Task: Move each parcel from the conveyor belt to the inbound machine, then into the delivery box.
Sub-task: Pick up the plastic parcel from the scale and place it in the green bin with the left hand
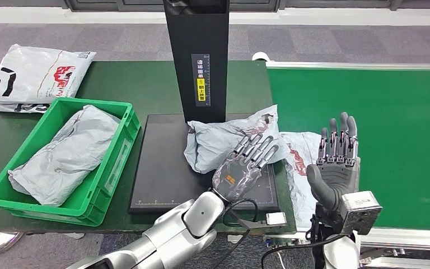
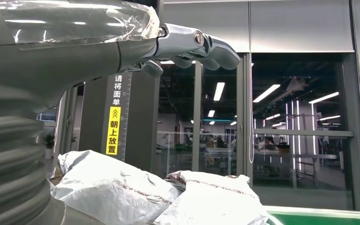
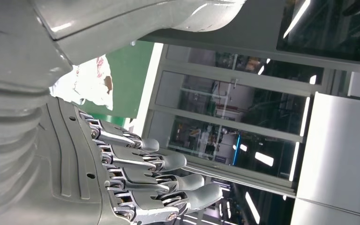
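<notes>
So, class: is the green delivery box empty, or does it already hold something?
Not empty. In the head view, one crumpled grey parcel lies inside the green delivery box, lengthwise along it and covering most of the floor.

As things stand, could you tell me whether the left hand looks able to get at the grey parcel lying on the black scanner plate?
Probably yes: the left hand, fingers spread, hovers right at the grey parcel on the scanner plate, with nothing between them. The black column stands behind.

left robot hand [image 1: 245, 162] flat, right robot hand [image 1: 337, 162] upright, empty
</notes>
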Controlling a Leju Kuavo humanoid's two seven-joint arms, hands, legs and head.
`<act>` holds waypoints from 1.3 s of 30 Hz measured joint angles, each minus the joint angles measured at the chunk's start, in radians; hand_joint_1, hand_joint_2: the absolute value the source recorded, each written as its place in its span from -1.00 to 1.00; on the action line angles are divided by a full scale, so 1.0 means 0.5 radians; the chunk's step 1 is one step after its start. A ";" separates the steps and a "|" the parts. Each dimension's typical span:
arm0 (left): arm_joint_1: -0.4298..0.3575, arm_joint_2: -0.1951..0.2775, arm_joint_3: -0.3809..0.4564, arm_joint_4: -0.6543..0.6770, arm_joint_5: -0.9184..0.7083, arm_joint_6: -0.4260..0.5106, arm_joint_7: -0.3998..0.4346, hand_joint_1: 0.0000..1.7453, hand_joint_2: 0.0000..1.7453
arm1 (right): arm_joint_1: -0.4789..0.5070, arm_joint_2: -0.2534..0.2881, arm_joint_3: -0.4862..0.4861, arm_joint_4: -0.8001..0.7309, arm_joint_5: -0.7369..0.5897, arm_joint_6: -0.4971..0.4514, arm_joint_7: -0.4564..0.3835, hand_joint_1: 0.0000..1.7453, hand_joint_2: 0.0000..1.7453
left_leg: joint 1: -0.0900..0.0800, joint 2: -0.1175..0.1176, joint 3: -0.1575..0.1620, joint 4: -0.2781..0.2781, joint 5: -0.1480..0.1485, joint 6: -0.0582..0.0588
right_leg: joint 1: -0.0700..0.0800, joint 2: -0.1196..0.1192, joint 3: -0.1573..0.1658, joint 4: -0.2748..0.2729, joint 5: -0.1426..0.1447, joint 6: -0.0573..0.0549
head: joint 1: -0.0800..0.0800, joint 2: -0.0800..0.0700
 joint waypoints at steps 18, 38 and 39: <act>-0.318 0.074 0.166 0.462 -0.066 -0.541 0.303 -1.00 1.00 | 0.080 0.000 0.000 0.015 -0.003 0.129 -0.051 -1.00 1.00 | 0.000 -0.002 -0.002 0.000 0.002 0.000 | 0.000 -0.001 0.001 0.001 0.000 0.000 | 0.001 0.000; -0.376 0.166 0.398 0.610 -0.092 -0.668 0.419 0.91 1.00 | 0.041 0.006 0.000 0.078 0.049 0.270 -0.041 -1.00 1.00 | 0.001 -0.006 -0.003 -0.001 0.004 -0.001 | 0.001 -0.005 0.001 0.002 0.000 0.000 | 0.000 0.000; -0.376 0.169 0.409 0.612 -0.095 -0.672 0.428 1.00 1.00 | 0.038 0.006 0.000 0.078 0.053 0.281 -0.041 -1.00 1.00 | 0.001 -0.006 -0.003 -0.001 0.004 -0.001 | 0.001 -0.005 0.001 0.002 0.000 0.000 | 0.000 0.000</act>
